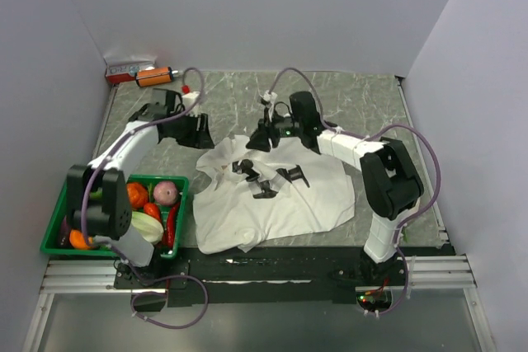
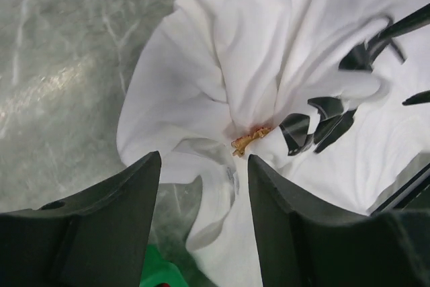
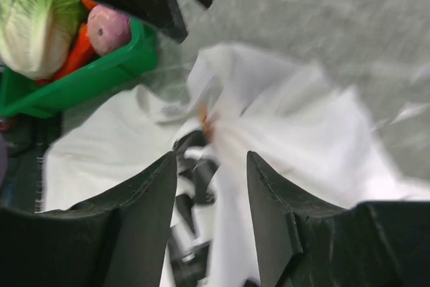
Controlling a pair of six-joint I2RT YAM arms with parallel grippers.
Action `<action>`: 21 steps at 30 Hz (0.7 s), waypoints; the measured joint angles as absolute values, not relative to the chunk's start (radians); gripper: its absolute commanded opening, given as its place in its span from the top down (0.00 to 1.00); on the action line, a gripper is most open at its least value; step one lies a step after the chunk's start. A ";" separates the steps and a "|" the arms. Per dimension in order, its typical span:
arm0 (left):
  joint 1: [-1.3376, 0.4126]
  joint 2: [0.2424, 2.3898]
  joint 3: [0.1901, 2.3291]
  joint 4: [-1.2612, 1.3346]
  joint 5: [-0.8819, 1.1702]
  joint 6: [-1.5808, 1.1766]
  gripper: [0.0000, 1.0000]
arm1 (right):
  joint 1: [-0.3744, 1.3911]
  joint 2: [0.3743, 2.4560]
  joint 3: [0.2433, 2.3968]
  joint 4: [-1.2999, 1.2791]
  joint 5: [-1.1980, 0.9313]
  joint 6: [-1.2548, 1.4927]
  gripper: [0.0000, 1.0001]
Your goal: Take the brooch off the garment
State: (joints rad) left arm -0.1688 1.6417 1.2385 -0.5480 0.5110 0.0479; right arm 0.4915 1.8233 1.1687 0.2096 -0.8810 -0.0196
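Note:
The garment (image 1: 280, 199), a white T-shirt with black printed shapes, lies crumpled on the marble table. In the left wrist view the brooch (image 2: 250, 139), a tiny orange-gold piece, sits pinned on a bunched fold of the garment (image 2: 201, 92). My left gripper (image 2: 203, 166) is open and empty, hovering just short of the brooch above the shirt's left edge (image 1: 198, 132). My right gripper (image 3: 211, 166) is open and empty over the shirt's far edge (image 1: 260, 139). The right wrist view is blurred; an orange smear there (image 3: 205, 120) is the brooch, ahead of the fingers.
A green basket (image 1: 56, 222) of vegetables stands at the near left, close to the shirt's left side. An orange bottle (image 1: 154, 77) and a red-white box (image 1: 125, 69) lie at the far left corner. Walls close in the table on three sides.

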 measured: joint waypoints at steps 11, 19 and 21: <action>-0.106 1.565 1.068 -0.393 0.590 -0.233 0.49 | 0.553 2.105 1.757 -0.252 -0.933 -0.455 0.57; -0.086 1.744 1.068 -0.352 0.672 -0.331 0.50 | 0.543 2.122 1.552 -0.377 -0.789 -0.487 0.59; -0.086 1.784 1.068 -0.354 0.685 -0.344 0.49 | 0.527 2.106 1.468 -0.378 -0.736 -0.461 0.60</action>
